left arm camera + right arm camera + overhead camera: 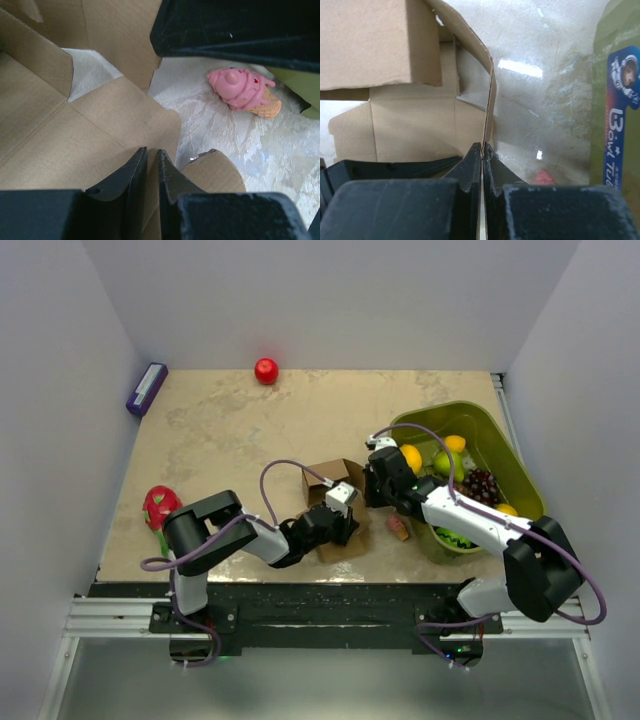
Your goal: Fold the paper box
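Table (220,440), paper box (328,480); ice-cream toy (244,94) beside basket (505,445)

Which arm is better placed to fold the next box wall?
Right, probably. The right gripper is shut on an upright wall of the paper box, held edge-on, so it can steer that wall. The left gripper sits nearly closed over a flat panel; whether it grips is unclear.

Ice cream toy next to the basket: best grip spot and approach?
Pinch the ice cream toy across where scoop meets cone, coming straight down. It lies flat on its side in a narrow gap between box and basket, so a side approach looks blocked.
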Action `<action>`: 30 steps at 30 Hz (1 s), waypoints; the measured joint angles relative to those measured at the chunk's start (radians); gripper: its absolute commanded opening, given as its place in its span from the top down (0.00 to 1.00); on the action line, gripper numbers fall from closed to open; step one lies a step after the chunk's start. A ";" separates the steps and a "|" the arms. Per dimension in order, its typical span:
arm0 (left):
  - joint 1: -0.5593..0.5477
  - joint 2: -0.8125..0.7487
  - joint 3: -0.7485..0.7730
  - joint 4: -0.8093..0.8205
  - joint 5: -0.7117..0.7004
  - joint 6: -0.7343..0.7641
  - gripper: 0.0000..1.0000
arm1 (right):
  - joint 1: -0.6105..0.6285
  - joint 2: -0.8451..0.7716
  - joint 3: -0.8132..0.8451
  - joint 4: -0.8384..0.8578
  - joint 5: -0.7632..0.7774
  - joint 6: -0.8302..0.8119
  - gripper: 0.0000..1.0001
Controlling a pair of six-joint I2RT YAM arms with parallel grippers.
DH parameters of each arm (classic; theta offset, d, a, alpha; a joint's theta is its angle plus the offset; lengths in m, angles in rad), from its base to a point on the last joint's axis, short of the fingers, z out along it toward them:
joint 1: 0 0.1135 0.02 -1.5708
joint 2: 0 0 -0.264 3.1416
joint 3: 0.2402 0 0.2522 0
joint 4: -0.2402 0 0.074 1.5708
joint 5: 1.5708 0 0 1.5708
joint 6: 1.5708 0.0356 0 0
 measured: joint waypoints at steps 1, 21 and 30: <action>0.000 0.001 0.000 0.002 -0.003 -0.002 0.81 | 0.000 0.000 0.000 -0.002 -0.008 0.003 1.00; -0.003 -0.094 -0.026 -0.098 0.000 0.002 0.42 | 0.112 0.020 -0.030 0.018 0.098 0.156 1.00; -0.007 -0.347 -0.098 -0.251 -0.002 0.002 0.27 | 0.113 0.020 -0.030 0.004 0.146 0.192 1.00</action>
